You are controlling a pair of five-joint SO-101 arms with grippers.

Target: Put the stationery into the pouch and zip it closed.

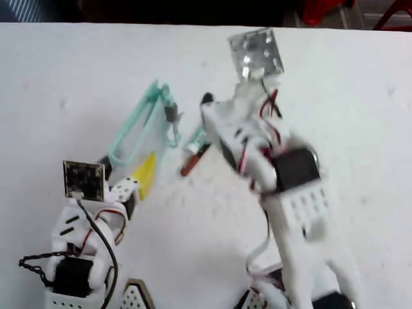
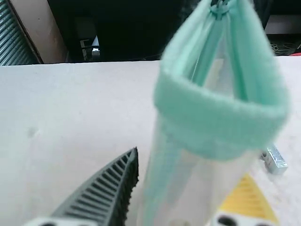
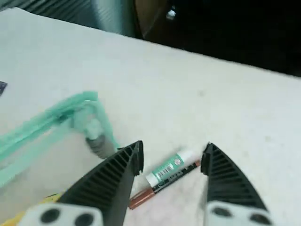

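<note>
Right pincer (image 3: 173, 148) is spread wide, hanging low over the white table (image 1: 64, 77). A brown pen (image 3: 164, 174) and a white, green-labelled tube lie flat between its two tips, touching neither. Teal-trimmed clear pouch (image 2: 221, 117) lies just beside that pincer, its grey zipper pull (image 3: 96, 143) near the black tip. The pouch's other end sits inside the left pincer (image 2: 190, 165); can't tell if that one is clamped on it.
</note>
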